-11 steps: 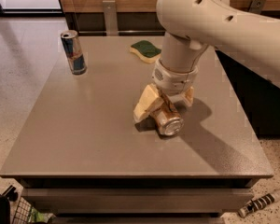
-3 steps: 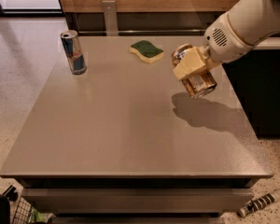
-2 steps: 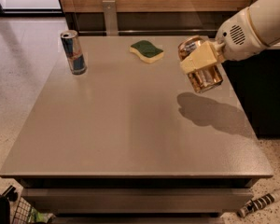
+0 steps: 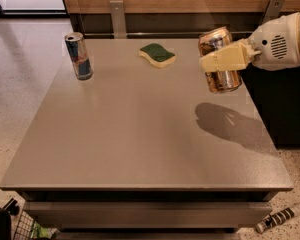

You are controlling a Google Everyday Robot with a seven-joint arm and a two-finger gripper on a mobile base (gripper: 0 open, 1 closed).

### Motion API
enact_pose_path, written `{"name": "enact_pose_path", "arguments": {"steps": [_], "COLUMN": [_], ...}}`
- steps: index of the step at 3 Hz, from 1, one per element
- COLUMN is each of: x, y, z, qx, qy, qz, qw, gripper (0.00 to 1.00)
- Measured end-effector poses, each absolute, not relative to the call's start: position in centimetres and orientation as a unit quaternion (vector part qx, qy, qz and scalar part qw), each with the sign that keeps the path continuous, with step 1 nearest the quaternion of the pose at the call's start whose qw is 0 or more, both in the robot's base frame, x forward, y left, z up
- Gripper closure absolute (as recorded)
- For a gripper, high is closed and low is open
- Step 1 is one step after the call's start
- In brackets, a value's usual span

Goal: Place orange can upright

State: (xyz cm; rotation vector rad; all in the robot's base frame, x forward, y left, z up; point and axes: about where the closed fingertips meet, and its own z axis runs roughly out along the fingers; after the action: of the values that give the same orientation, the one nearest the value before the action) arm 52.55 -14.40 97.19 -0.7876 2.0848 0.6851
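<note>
The orange can (image 4: 219,59) is a stout orange-gold can with shiny ends. It hangs tilted in the air above the right side of the grey table (image 4: 140,134), its top leaning well toward the back. My gripper (image 4: 221,60) reaches in from the right and is shut on the can; one cream finger (image 4: 225,61) crosses its front. The can's shadow falls on the table below and in front of it.
A taller blue-and-silver can (image 4: 79,55) stands upright at the table's back left. A green and yellow sponge (image 4: 157,54) lies at the back middle. A dark cabinet stands right of the table. A wooden wall with metal brackets runs behind.
The gripper has lifted the can from lying on the table's middle and carried it up and to the right. The can has turned from lying flat to partly upright.
</note>
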Motion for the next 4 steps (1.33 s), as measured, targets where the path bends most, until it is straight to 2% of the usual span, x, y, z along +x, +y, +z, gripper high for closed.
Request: {"name": "enact_pose_path", "arguments": {"steps": [2,4], "x": [51.2,49.5], "y": [-12.9,-10.8], "z": [96.9,94.3], "qx": [-0.338,-0.368], "qy": [0.74,0.677], "qz": [0.317,0.347], "qw": [0.487,0.535], "gripper": [1.0,1.0]}}
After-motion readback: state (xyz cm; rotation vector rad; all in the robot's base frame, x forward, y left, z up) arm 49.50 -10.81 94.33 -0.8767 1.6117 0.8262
